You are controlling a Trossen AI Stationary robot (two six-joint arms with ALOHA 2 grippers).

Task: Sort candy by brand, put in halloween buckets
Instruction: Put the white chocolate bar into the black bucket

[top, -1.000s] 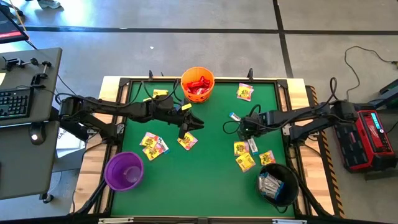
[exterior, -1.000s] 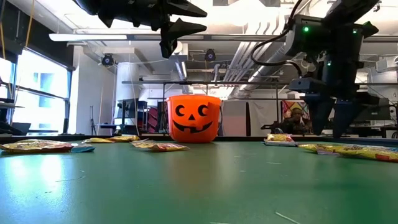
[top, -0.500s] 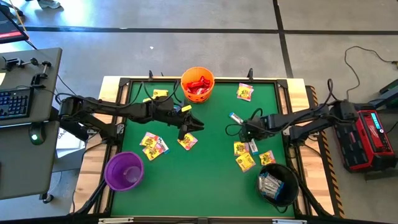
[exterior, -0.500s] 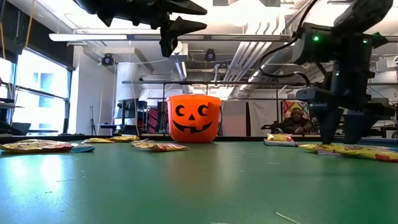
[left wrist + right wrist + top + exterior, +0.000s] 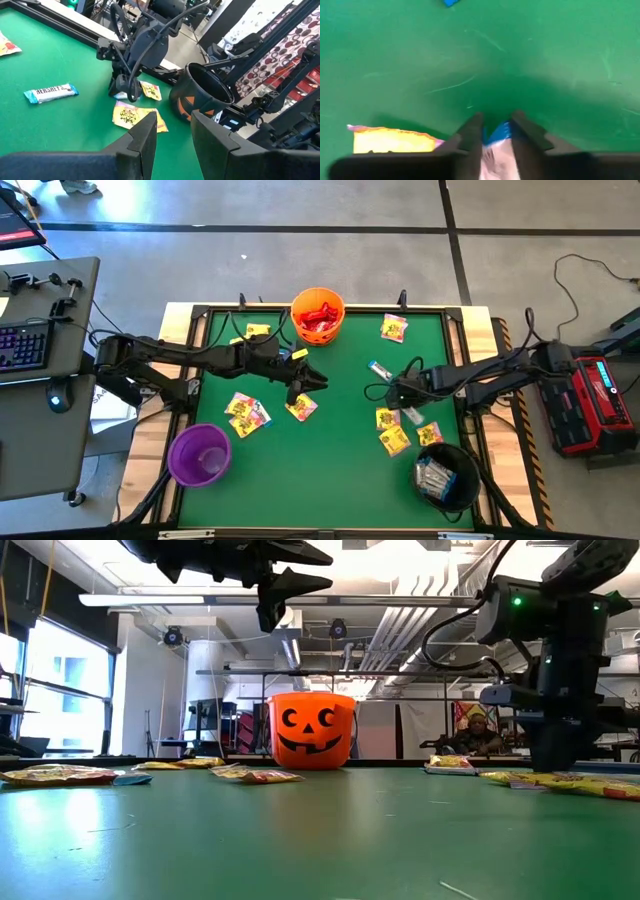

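Candy sorting, pick step: right gripper [image 5: 495, 131] is down on the green surface [image 5: 340, 450], jaws nearly closed around a white-blue packet [image 5: 496, 145], a yellow packet [image 5: 395, 141] just beside. Black bucket [image 5: 447, 474] sits near, already with white-blue packets inside. Left gripper [image 5: 312, 380] hovers mid-surface, jaws partly open, holding nothing that shows; more yellow packets [image 5: 246, 413] lie below it near the purple bucket [image 5: 199, 455]. Orange bucket [image 5: 318, 315] is at the far edge. Next likely: lift the packet clear, carry it over the black bucket, release.
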